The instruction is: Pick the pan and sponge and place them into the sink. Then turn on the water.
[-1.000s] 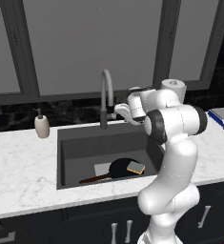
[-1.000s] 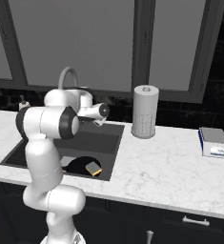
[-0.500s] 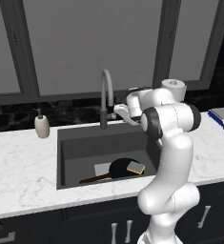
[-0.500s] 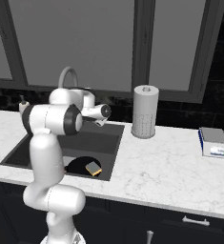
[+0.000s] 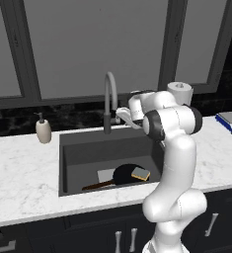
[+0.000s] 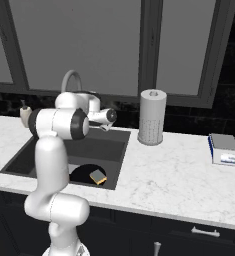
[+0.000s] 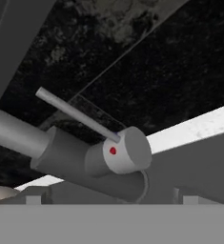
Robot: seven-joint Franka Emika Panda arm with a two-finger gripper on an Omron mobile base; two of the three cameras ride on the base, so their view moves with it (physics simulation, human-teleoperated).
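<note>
The black pan (image 5: 122, 175) (image 6: 82, 173) lies flat on the floor of the dark sink (image 5: 88, 150) (image 6: 111, 145), its reddish handle pointing left. The yellow sponge (image 5: 140, 173) (image 6: 97, 176) rests on the pan's right part. My gripper (image 5: 119, 114) (image 6: 108, 118) hovers above the sink's back edge, just right of the grey gooseneck faucet (image 5: 110, 94) (image 6: 71, 80). In the hand view the gripper (image 7: 111, 200) is open and empty. The faucet's lever (image 7: 77, 114), with a red dot on its cap, is close in front. No water is in view under the spout.
A soap dispenser (image 5: 43, 131) stands on the marble left of the sink. A paper towel roll (image 6: 152, 116) stands right of the sink. Farther right lies a blue-and-white block (image 6: 224, 149) (image 5: 231, 121). Dark backsplash and windows rise behind.
The hand has crept a little closer to the faucet's base. The jaws stay open, and the pan and sponge have not moved.
</note>
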